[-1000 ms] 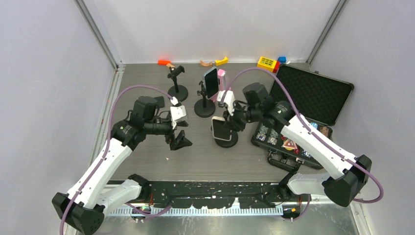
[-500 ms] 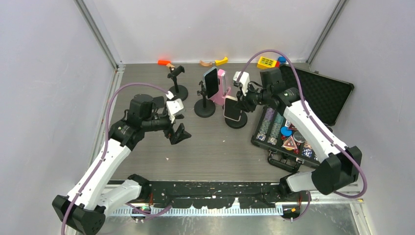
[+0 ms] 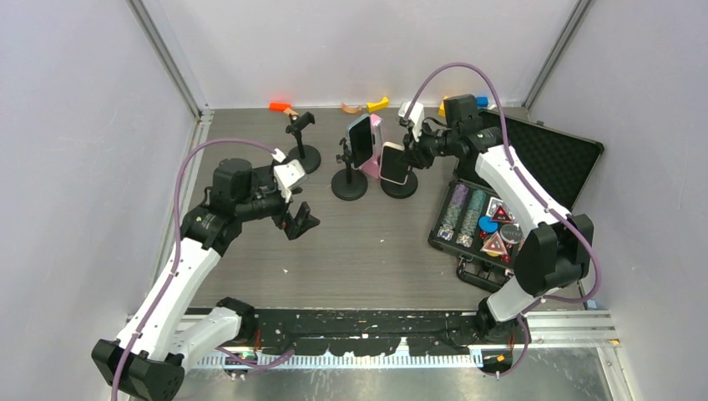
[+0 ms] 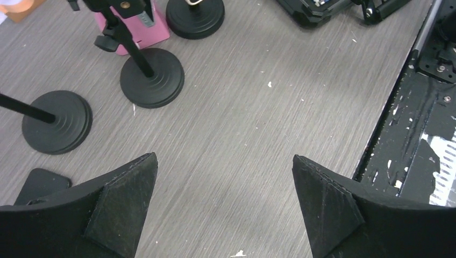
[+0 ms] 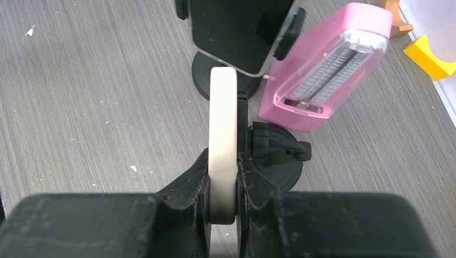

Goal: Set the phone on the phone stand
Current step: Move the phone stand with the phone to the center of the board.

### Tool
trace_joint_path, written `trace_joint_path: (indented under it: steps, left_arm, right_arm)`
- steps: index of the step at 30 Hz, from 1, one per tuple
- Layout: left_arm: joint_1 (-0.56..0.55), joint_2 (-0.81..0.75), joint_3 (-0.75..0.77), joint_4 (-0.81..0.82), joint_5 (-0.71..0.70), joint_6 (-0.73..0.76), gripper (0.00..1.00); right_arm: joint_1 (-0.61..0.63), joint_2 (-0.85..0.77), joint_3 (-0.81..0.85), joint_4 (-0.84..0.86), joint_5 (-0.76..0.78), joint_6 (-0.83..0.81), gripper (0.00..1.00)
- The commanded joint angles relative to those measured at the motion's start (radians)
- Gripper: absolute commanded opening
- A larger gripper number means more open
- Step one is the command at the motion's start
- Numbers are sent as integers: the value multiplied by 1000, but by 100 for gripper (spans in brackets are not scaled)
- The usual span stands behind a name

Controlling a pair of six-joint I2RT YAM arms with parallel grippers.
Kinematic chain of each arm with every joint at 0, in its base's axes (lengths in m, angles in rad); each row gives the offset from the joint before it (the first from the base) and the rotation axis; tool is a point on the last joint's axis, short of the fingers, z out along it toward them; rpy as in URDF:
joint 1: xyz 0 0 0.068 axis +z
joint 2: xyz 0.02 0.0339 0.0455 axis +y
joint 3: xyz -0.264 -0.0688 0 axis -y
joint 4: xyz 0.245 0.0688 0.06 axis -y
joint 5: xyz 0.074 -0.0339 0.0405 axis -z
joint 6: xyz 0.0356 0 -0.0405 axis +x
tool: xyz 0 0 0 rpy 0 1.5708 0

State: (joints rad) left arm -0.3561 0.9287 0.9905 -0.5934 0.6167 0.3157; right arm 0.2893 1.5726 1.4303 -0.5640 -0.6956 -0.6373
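The right arm is reaching over the table (image 3: 376, 251) with the right gripper (image 3: 404, 159) closed on the phone (image 5: 222, 107). The phone is sitting edge-on between the two fingers, which are pressing on its front and back faces near its upper end.

The phone stand (image 3: 399, 185) is standing directly beyond and just below the right gripper, with its knob and round base showing past the fingertips. The wrist view is not showing whether the phone is already seated in the cradle.

A second stand carrying a dark phone (image 5: 236, 32) is standing further ahead of the gripper. A pink object (image 5: 322, 75) is lying ahead and to its right.

The left gripper (image 4: 226, 207) is hanging open over bare table and is holding nothing.

Handling judgement:
- The phone is appearing rigid, smooth-sided and moderately dense.
- It is likely to slip under a light pinch, and its glass face is likely to be fragile.
- A hold across the flat faces near one end is suitable, since it is leaving the remaining length free for the cradle.
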Motion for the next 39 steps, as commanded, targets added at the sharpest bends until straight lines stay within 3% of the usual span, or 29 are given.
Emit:
trace_joint_path:
  steps: [1,8,16,20,25,29,36,39]
  left_arm:
    - [32,-7,2,37,-13,-13,100]
    - [69,22,6,41,-40,-5,100]
    - [97,50,20,105,-222,-75,100]
    - [122,135,68,88,-344,-91,100]
    - [206,264,111,71,-407,-45,100]
    - [284,349,123,134,-361,-43,100]
    - [299,433,36,618,-252,-121,100]
    - [299,494,94,705,-177,-152,100]
  right_arm:
    - [-32,22,76,23,-21,-67,2]
    - [-35,32,112,-67,-28,-93,19]
    - [-35,22,117,-105,-1,-63,62]
    - [-35,-12,108,-112,-6,-56,73]
    - [-35,-84,76,-108,-50,-22,78]
    - [-35,-200,-16,16,-43,64,80]
    - [-34,-368,-142,85,-31,199,81]
    - [-33,-433,-191,91,-34,233,81]
